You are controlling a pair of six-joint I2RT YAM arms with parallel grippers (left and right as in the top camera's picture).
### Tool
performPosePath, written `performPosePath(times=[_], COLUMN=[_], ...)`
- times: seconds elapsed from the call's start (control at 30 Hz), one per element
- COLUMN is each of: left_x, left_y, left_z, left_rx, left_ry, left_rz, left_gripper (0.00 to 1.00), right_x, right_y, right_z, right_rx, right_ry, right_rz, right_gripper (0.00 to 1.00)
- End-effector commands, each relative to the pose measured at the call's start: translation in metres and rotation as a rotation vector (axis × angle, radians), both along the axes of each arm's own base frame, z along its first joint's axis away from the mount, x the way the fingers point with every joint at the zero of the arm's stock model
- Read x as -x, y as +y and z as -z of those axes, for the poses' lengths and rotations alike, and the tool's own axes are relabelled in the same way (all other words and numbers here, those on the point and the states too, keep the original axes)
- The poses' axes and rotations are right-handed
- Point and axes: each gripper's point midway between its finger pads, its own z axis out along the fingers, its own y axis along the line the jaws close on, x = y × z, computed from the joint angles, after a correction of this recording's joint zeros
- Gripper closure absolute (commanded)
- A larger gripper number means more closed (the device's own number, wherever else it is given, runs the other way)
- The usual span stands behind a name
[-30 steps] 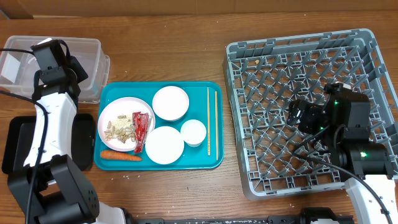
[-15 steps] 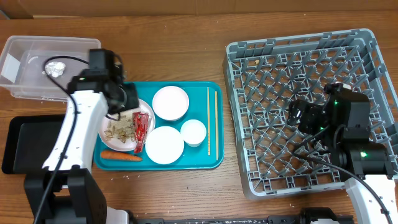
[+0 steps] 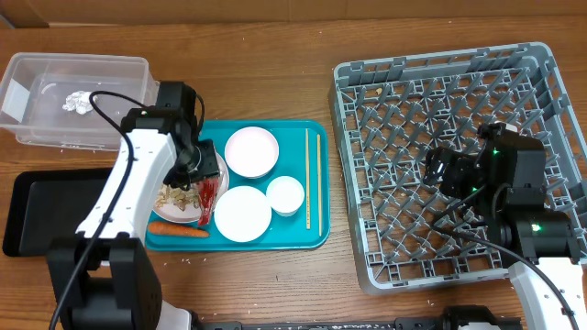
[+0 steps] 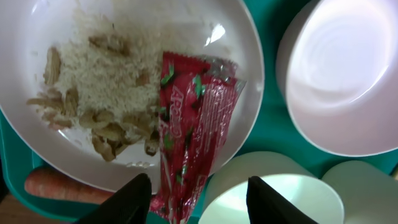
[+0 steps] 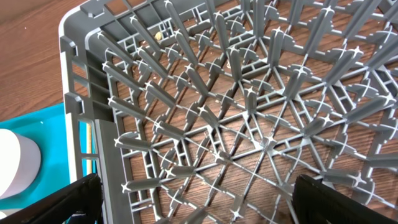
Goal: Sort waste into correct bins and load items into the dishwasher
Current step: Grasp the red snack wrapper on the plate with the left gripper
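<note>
Robot lab table (image 3: 275,64), dishwasher rack (image 3: 543,64), bins (image 3: 78,59)

On the left, 1 teal tray (image 3: 293,234); on it 4 white dishes: 1 plate (image 4: 31,37) of scraps, 1 far bowl (image 3: 251,151), 1 near bowl (image 3: 242,214), 1 small cup (image 3: 285,194); 2 chopsticks, the left chopstick (image 3: 307,179) and the right chopstick (image 3: 319,170); 1 carrot (image 3: 179,230); 1 red wrapper (image 4: 189,134); on the right, 1 grey dish rack (image 3: 404,119); at the far left, 1 clear bin (image 3: 119,69) holding 1 foil ball (image 3: 76,101); at the near left, 1 black bin (image 3: 27,215).
</note>
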Motion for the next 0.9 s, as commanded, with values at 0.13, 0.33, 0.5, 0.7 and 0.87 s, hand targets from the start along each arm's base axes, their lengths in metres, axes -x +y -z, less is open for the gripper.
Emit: performPosePath(times=[0.13,0.33,0.5,0.7,0.87], left_x=[0.015,0.027,0.028,0.016,0.007], left_y=[0.002,0.002,0.003,0.002,0.002], left_z=[0.023,0.047,0.059,0.053,0.038], left_rx=[-0.017,-0.022,-0.025,-0.022,-0.021], left_ry=[0.102,0.193,0.222,0.184,0.169], left_rz=[-0.055,-0.056,-0.056,-0.055,-0.051], left_gripper=[0.46,0.47,0.73,0.93,0.96], right_x=[-0.002,-0.002,-0.001,-0.001,-0.001], right_y=[0.0,0.0,0.0,0.0,0.0], right_z=[-0.012,-0.011,-0.01,-0.01,-0.01], right_rx=[-0.001,-0.001,-0.001,-0.001,-0.001], right_ry=[-0.028,-0.024,-0.021,-0.021,-0.021], right_rz=[0.001,0.001,0.001,0.001,0.001], right_gripper=[0.0,0.0,0.0,0.0,0.0])
